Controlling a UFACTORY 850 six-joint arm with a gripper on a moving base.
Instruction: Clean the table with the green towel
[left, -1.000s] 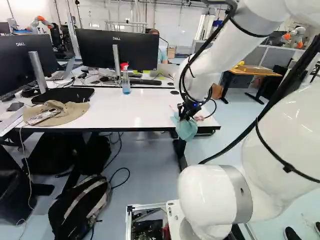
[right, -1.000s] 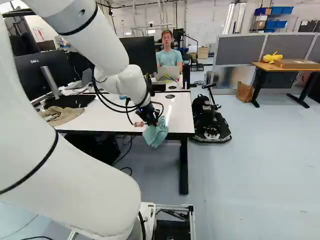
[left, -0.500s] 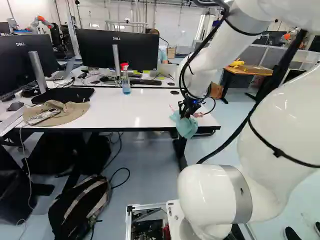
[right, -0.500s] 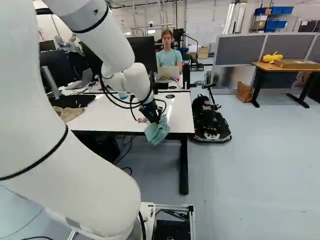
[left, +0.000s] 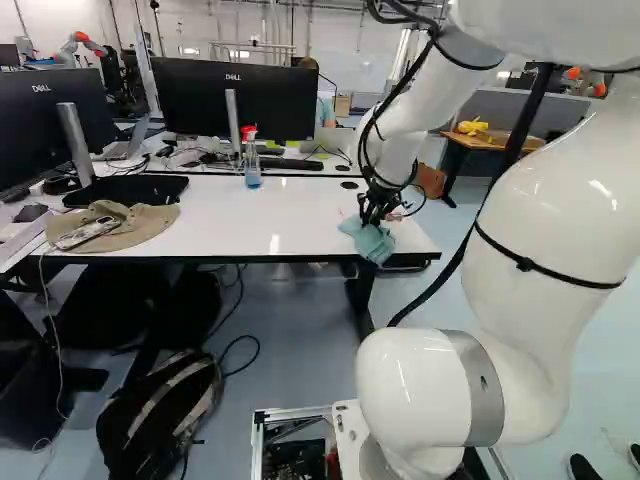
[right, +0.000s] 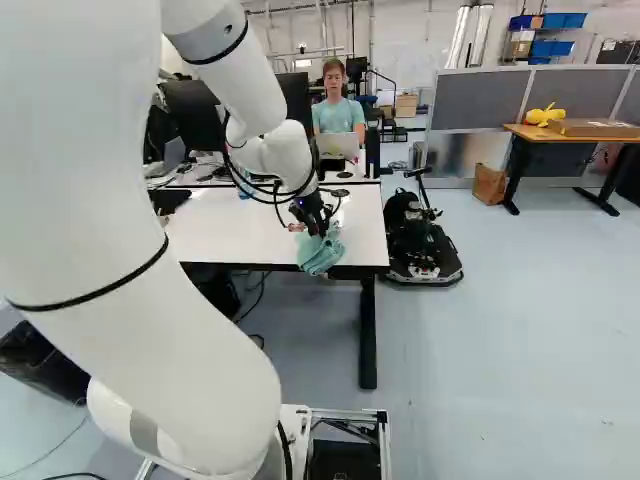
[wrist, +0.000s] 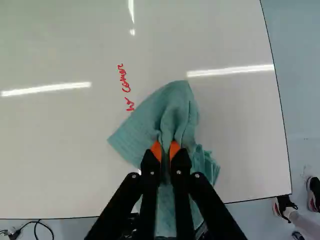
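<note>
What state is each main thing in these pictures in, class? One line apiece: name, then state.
Gripper: shut on the towel
Green towel: bunched at the grip, fanned out ahead
Table: marked, not fully clean
Red writing: legible, beside the towel
Spray bottle: upright
Hat: lying on the table
Phone: resting on the hat
Laptop, right base view's upper middle: open
</note>
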